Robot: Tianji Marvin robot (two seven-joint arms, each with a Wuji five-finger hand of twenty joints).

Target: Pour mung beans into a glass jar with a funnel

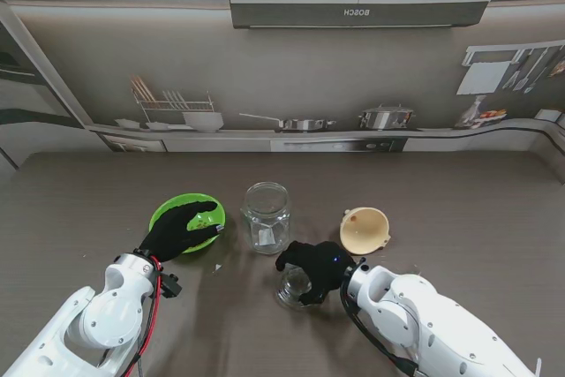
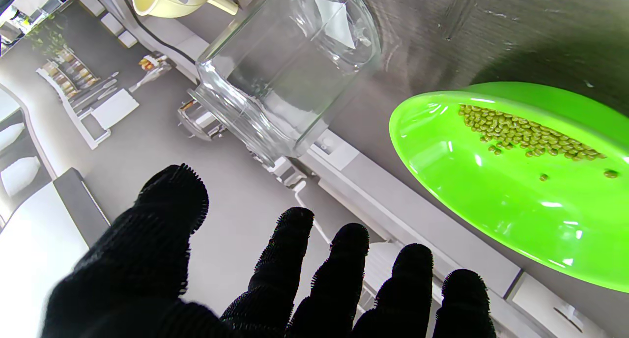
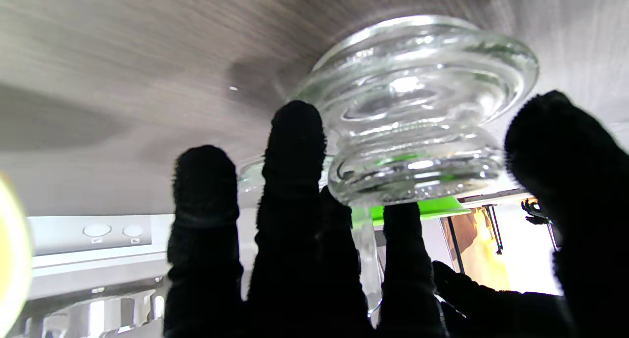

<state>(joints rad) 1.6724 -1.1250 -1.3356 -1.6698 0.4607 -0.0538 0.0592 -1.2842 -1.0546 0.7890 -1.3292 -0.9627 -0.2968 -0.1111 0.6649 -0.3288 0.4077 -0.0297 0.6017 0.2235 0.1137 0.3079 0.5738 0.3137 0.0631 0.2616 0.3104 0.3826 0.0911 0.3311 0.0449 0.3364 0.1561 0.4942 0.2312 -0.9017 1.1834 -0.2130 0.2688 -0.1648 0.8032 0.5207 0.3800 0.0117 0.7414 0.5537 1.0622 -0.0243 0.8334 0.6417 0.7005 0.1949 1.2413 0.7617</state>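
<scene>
Glass jar [image 1: 266, 216] between green bowl [image 1: 168, 211] and funnel [image 1: 365, 229]

Both arms are clad in glossy white, rounded shells with dark seams at the joints. The left arm [image 1: 97, 320] carries a red cable and a black cable running along its outer side, and a red ring sits at its wrist beside a small black fitting. The right arm [image 1: 433, 324] has a black cable looped beside its wrist. The left hand [image 1: 179, 230] and the right hand [image 1: 316, 267] each wear a black knitted glove with a fuzzy, fibrous surface covering all 5 fingers [image 2: 297, 259].
</scene>
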